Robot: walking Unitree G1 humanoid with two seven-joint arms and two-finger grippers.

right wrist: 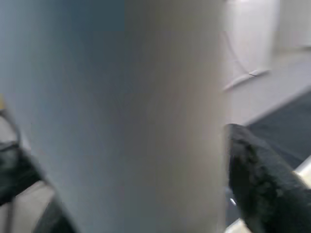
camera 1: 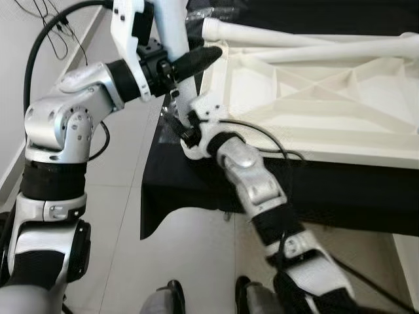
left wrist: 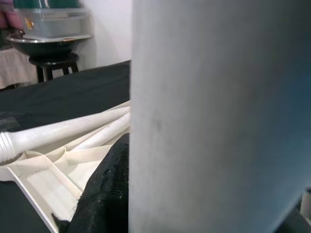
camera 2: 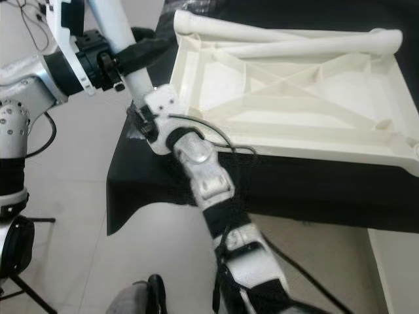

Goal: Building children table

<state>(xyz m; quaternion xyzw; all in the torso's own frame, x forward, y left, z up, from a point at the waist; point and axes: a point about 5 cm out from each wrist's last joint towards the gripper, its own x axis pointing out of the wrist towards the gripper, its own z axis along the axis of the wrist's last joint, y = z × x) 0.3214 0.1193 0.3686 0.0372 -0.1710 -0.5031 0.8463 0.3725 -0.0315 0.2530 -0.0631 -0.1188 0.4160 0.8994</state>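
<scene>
A white plastic table top [camera 1: 308,98] lies upside down on a black-covered surface [camera 1: 366,190], ribs facing up. Two white legs [camera 2: 262,29] lie across its far side. A third white leg [camera 1: 171,29] stands steeply at the top's near left corner. My left gripper [camera 1: 180,64] is shut on this leg higher up, one black finger [left wrist: 102,194] pressed against it. My right gripper [camera 1: 180,124] is shut on the leg's lower end beside the corner, with a finger [right wrist: 257,179] alongside the leg. The leg's lower tip is hidden behind the right wrist.
Pale tiled floor [camera 1: 190,248] runs in front of and left of the black surface. Black cables [camera 1: 52,26] trail by the wall at far left. A dark stool with a bowl and a grey tub [left wrist: 48,43] stands beyond the surface.
</scene>
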